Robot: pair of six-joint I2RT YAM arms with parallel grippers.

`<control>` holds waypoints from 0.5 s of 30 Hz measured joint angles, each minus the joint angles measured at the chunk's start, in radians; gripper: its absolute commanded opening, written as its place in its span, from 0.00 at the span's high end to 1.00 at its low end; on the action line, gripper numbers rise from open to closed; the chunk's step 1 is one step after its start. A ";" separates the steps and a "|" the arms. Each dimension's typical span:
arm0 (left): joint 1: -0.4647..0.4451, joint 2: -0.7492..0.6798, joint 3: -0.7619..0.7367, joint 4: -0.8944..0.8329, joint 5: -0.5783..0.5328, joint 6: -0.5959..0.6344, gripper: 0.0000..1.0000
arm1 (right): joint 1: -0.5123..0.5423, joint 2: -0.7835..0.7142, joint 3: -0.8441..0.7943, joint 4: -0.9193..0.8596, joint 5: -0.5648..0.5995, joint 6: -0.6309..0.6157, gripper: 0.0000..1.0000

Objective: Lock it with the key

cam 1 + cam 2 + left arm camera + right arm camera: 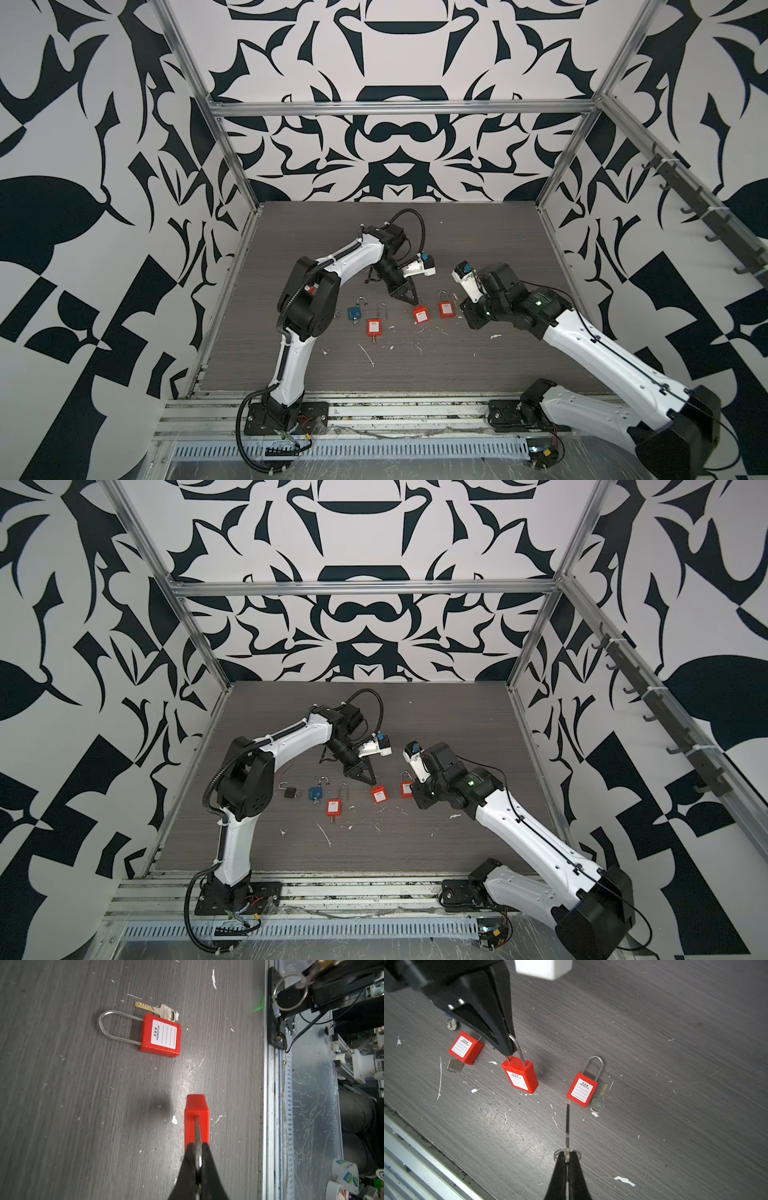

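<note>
**Both arms had something pinched, lock and key not together yet**

So at this point the left gripper point(198, 1159) was clamped down tight on the metal shackle of a red padlock point(520, 1077), right at the top of the loop. The body hung off the fingertips, tilted, down low at the table point(457, 365). Couldn't tell if the bottom edge was actually touching the wood. In both top views that lock point(420, 314) sat about mid-table, between the two arms.

The right gripper point(567, 1157) was squeezed closed on a key point(567, 1122), holding it by the head with the split ring bunched at the fingertips and the blade poking straight out. The key was not in the held lock; the two were clearly apart.

Other stuff lying flat on the table:
- a second red padlock point(582, 1089) to the right of the held one, with a loose key point(599, 1101) just beside its body
- a third red padlock point(374, 326) to the left, with a key stuck in its bottom end
- a blue padlock point(354, 312) further left
- a dark padlock point(291, 791) beyond that, shackle swung open
</note>
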 measured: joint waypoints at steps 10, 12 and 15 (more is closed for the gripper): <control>-0.034 0.132 0.163 -0.090 -0.065 0.037 1.00 | 0.000 0.045 -0.062 0.077 -0.044 0.141 1.00; -0.036 0.156 0.186 -0.102 -0.072 0.038 1.00 | 0.000 0.044 -0.076 0.092 -0.051 0.160 1.00; -0.040 0.171 0.210 -0.115 -0.077 0.038 1.00 | 0.002 0.043 -0.093 0.112 -0.061 0.191 1.00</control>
